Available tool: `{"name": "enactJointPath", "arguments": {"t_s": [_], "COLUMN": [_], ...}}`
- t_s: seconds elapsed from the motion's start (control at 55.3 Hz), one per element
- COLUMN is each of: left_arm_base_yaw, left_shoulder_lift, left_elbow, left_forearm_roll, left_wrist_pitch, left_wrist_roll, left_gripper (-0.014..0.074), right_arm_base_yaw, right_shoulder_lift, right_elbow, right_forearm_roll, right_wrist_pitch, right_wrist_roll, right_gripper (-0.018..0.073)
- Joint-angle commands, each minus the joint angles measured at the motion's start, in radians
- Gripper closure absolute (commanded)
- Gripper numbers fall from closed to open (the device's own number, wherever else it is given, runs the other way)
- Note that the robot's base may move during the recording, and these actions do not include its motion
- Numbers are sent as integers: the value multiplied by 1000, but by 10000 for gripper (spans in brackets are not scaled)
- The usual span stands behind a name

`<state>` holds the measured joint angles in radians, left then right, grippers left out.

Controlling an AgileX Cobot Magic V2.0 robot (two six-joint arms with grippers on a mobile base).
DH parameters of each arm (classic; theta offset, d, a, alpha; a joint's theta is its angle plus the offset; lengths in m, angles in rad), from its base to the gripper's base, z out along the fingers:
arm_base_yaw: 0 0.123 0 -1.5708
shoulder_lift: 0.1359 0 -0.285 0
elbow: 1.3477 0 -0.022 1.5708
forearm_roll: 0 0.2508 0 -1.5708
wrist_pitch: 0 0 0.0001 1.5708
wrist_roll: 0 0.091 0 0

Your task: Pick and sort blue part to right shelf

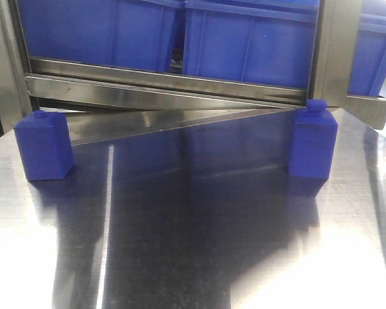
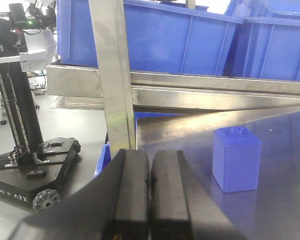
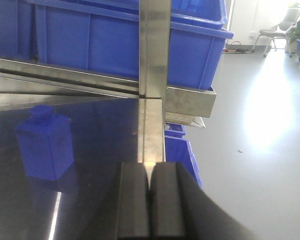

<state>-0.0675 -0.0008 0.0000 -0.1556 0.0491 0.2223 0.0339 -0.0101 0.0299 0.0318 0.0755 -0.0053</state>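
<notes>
Two blue parts, square blocks with a small round cap, stand upright on the steel tabletop (image 1: 199,244): one at the left (image 1: 45,145), one at the right (image 1: 313,141). Behind them runs the shelf's brushed-metal front rail (image 1: 167,80), with large blue crates (image 1: 244,38) above it. My left gripper (image 2: 150,170) is shut on nothing; the left blue part (image 2: 236,159) stands ahead and to its right. My right gripper (image 3: 150,175) is shut and empty too; the right blue part (image 3: 45,142) stands ahead to its left. Neither gripper shows in the front view.
Upright steel posts of the rack stand straight ahead of each gripper (image 2: 115,75) (image 3: 154,50). A black wheeled robot base (image 2: 40,165) sits on the floor beyond the table's left edge. Smaller blue bins (image 3: 180,150) lie below the table's right edge, with open floor beyond.
</notes>
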Motion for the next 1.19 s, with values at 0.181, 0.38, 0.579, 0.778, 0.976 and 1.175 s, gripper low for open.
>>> {"name": "enactJointPath", "arguments": {"t_s": [0.181,0.38,0.579,0.778,0.976,1.175], "left_arm_base_yaw": [1,1,1,1,1,1], "left_shoulder_lift": [-26,-26,-26,-26,-15,133], "left_elbow": [36,36,36,34,-109,-401], "left_forearm_roll": [-6,-13,-13,-16,-66,-66], "left_wrist_pitch": [-84,-86,-119,-224,-229,151], "left_wrist_roll": [-8,-8,-8,-8,-8,-8], "left_gripper": [472,472,472,472,472,472], "right_arm_base_yaw": [-4,-4,-4,-4,-4,-4], "right_shoulder_lift": [-17,-17,-17,-17,-17,-17], "right_elbow": [-9,-9,-9,-9,-9,-9], "right_forearm_roll": [1,1,1,1,1,1], "right_wrist_pitch": [-87,-87,-87,-87,-89,-89], "right_wrist_roll": [-10,-10,-10,-10,-10,-10], "right_gripper": [510,510,510,510,510,510]}}
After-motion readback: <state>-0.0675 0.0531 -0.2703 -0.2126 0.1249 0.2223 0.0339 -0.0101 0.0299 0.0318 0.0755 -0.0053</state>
